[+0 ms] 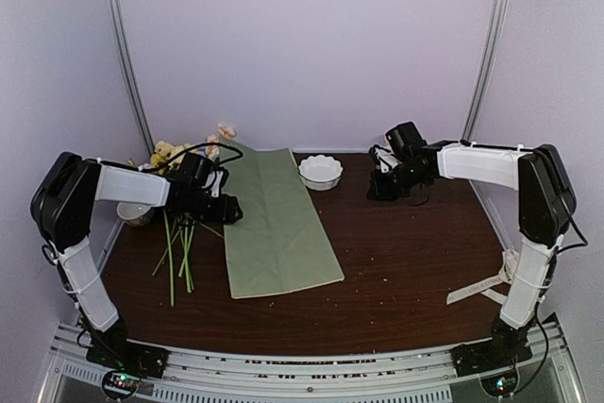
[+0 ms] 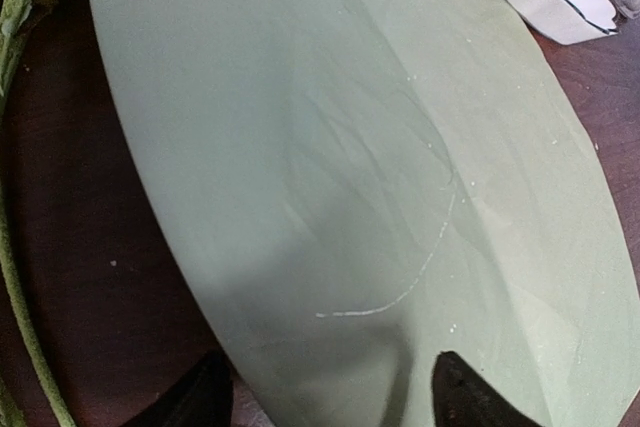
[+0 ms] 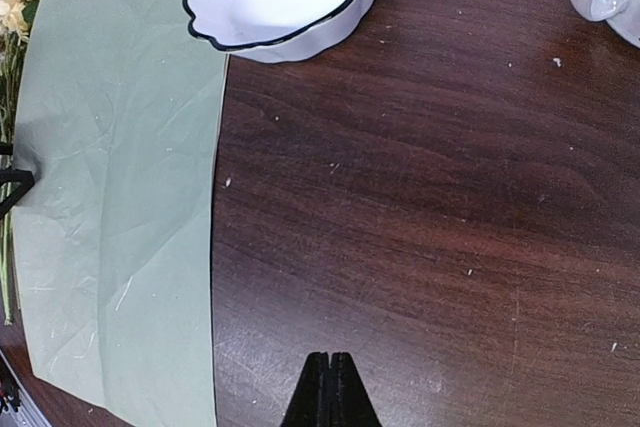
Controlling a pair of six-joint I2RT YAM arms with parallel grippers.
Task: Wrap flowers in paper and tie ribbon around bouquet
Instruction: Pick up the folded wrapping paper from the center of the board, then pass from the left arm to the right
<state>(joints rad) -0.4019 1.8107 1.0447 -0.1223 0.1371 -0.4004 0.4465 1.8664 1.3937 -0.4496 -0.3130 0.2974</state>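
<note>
**Paper** (image 1: 276, 224): sage-green sheet, flat on the tabletop (image 1: 406, 261), left of centre. Its long axis runs from the far side toward my bases, with the near end slanting a little right.

**Flowers** (image 1: 179, 233): just beside the paper's left edge and off the sheet. The stems lie roughly along that edge, blossoms at the far end.

**Left pincer** (image 2: 322, 397): low at the paper's far left edge, between flowers and sheet, pointing across the paper toward the bowl (image 1: 320, 182). Fingers (image 2: 200, 399) spread, the sheet's edge running in between them, nothing pinched. This is my nearer arm for both paper and flowers; I judge the next move falls to it.

**Right pincer** (image 3: 328, 387): pressed together, empty, over bare tabletop right of the bowl, well apart from the paper.

**Ribbon** (image 1: 477, 288): near right edge, by my right arm's base.
</note>
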